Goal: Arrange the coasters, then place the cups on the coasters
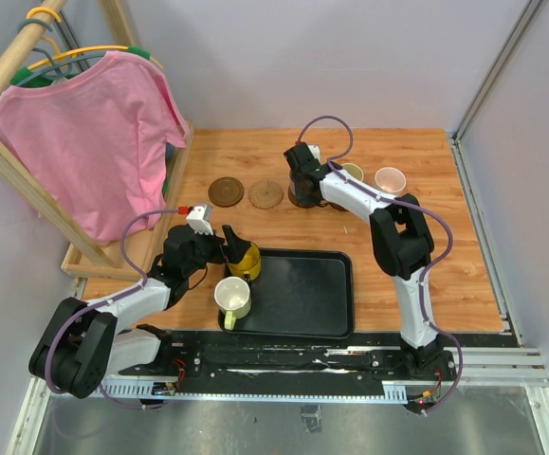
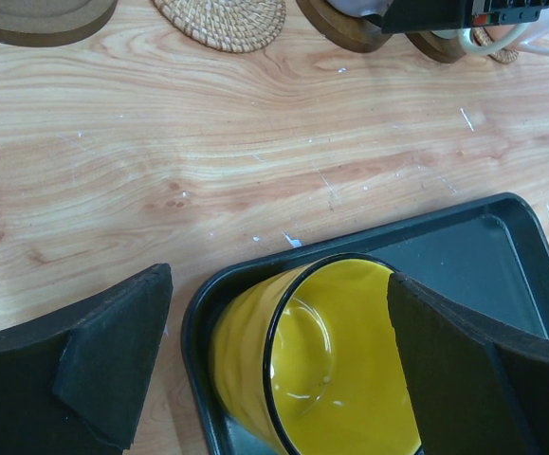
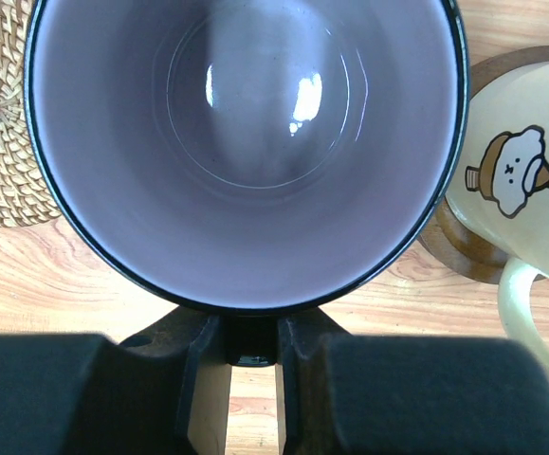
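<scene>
**Cup placement under way: two empty coasters, two cups on the tray**

Far side of tabletop, from the left: the dark brown coaster [image 1: 225, 191] is empty, and so is the tan woven coaster [image 1: 266, 194] just beside it. Next is the third coaster [image 2: 336, 33], dark brown. The right claw [image 3: 253, 355] is nearly closed on the handle of the grey-purple cup [image 3: 255, 142], directly over that coaster. Cannot tell whether the cup is seated or just above it. Further right, the cream cup [image 3: 530, 171] sits on its own brown coaster [image 3: 464, 251]. The pink cup [image 1: 390, 179] ends the row towards the far right corner.

Near edge: the black tray [image 1: 302, 294] holds the yellow cup [image 2: 340, 379] upright in its far left corner. The left claw [image 2: 279, 313] is wide open and holds nothing, one finger on each side of that cup. Contact is unclear. The white cup [image 1: 233, 297] is in the tray's near left corner.

Step, as I judge it: right arm setting down the grey-purple cup, left arm about to grasp yellow. Next, the left needs to close on the yellow cup, lift it clear of the tray lip and carry it to an empty coaster. The right needs to let go without tipping the cup.
</scene>
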Controlling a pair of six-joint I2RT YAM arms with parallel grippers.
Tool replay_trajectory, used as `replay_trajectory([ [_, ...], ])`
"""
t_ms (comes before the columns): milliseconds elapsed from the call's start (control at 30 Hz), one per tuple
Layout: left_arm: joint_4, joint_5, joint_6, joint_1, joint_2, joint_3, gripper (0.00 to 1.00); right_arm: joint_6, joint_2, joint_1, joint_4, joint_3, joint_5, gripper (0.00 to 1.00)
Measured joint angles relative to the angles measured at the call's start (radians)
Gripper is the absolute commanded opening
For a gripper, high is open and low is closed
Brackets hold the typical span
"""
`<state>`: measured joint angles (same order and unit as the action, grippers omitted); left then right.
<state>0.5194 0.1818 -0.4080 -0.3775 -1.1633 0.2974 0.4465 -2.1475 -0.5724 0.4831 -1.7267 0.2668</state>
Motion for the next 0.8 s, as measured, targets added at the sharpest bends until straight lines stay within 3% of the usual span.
replay_trajectory([
  [633, -0.003, -0.004, 0.0, 0.0, -0.007, 0.0, 1.0, 0.037, 0.059, 0.006, -0.03, 0.094, -0.01, 0.01],
  [800, -0.002, -0.004, 0.0, 0.0, -0.01, 0.0, 1.0, 0.036, 0.059, 0.006, -0.03, 0.093, -0.017, 0.23],
])
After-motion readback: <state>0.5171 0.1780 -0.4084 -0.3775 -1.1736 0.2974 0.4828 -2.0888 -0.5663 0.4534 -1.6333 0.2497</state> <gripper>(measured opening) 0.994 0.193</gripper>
